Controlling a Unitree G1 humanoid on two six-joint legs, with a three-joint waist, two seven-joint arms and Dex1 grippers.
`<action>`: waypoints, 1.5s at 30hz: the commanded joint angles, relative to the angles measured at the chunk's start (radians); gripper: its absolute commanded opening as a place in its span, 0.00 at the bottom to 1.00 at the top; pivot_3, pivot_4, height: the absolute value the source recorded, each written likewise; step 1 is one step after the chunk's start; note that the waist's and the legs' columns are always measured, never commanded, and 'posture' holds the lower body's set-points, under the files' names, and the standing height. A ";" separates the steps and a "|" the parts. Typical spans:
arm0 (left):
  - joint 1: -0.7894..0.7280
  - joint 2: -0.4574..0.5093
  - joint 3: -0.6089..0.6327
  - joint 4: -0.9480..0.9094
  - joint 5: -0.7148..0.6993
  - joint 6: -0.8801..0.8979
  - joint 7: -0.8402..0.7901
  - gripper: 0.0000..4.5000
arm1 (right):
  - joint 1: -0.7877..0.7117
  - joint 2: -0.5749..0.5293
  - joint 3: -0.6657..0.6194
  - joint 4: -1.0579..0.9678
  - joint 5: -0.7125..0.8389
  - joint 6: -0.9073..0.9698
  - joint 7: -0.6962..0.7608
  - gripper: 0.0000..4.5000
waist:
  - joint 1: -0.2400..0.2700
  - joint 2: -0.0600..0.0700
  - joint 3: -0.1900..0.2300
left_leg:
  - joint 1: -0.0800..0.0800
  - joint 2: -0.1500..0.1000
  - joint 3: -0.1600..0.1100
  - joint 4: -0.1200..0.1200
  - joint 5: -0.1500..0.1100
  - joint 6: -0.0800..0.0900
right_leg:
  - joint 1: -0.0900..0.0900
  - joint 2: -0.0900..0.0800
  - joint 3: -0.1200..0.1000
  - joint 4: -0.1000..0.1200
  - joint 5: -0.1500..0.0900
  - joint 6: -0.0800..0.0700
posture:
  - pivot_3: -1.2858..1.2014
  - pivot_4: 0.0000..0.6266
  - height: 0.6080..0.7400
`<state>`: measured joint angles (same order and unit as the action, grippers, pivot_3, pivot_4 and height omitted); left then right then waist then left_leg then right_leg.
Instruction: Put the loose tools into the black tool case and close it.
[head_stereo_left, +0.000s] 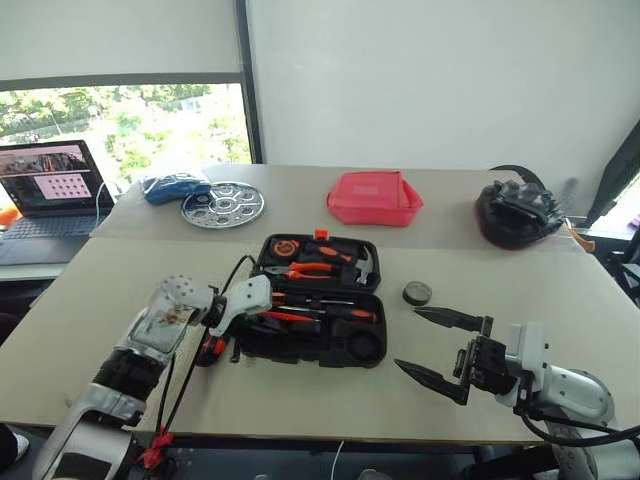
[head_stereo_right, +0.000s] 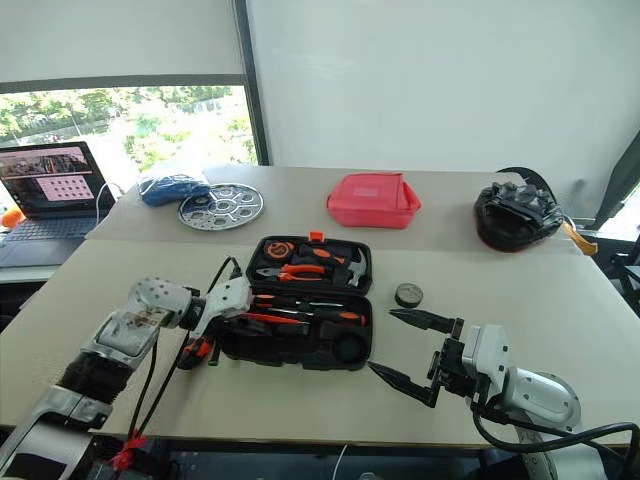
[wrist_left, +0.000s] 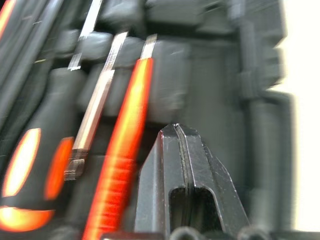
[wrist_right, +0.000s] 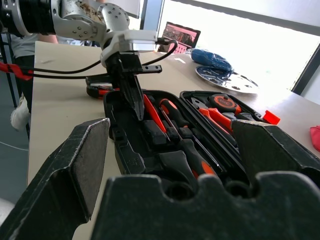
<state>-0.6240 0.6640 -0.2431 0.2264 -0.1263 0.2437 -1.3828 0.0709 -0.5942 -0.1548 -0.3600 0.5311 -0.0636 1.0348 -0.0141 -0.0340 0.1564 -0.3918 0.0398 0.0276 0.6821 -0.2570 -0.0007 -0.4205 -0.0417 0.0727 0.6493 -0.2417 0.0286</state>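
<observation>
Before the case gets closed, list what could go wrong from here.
1. The tape roll lies on the table outside the open tool case, and the utility knife lies outside its other end; closing now would leave both out.
2. The shut left gripper points down among the screwdrivers; it may knock one out of its slot.
3. The open right gripper hovers near the case and could nudge it.

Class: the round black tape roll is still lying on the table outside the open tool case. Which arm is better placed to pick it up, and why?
Probably the right. The right gripper is open, empty and near the tape roll, on the same side of the tool case. The left gripper is shut, over the case's far end.
</observation>
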 joint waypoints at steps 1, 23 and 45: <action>-0.046 -0.009 0.081 0.014 -0.040 0.000 0.059 0.00 | -0.008 -0.004 -0.007 -0.022 0.007 -0.011 -0.002 1.00 | 0.004 0.000 0.000 | 0.000 0.000 0.000 0.000 0.000 0.000 | 0.000 0.000 0.000 0.000 0.000 0.000 | 0.52 0.24 1.00; -0.016 -0.028 0.017 0.086 0.057 -0.019 0.159 0.00 | -0.024 0.002 0.007 -0.012 0.003 -0.015 -0.014 1.00 | -0.001 0.000 0.000 | 0.000 -0.001 -0.001 0.001 0.000 0.000 | 0.000 -0.001 0.000 -0.001 0.000 0.001 | 0.52 0.24 1.00; 0.052 -0.023 0.116 0.057 -0.039 -0.096 0.158 0.00 | 0.017 -0.022 -0.041 -0.014 0.014 -0.013 -0.010 1.00 | 0.000 0.001 -0.001 | 0.014 -0.001 -0.001 0.000 0.000 0.000 | 0.015 -0.001 0.000 -0.002 -0.001 0.003 | 0.52 0.24 1.00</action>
<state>-0.5848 0.6316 -0.1774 0.2963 -0.1219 0.1956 -1.2071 0.0734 -0.5969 -0.1407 -0.3520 0.5316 -0.0635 1.0221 -0.0144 -0.0329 0.1557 -0.3790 0.0390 0.0271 0.6816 -0.2572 -0.0006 -0.4061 -0.0425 0.0726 0.6469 -0.2423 0.0308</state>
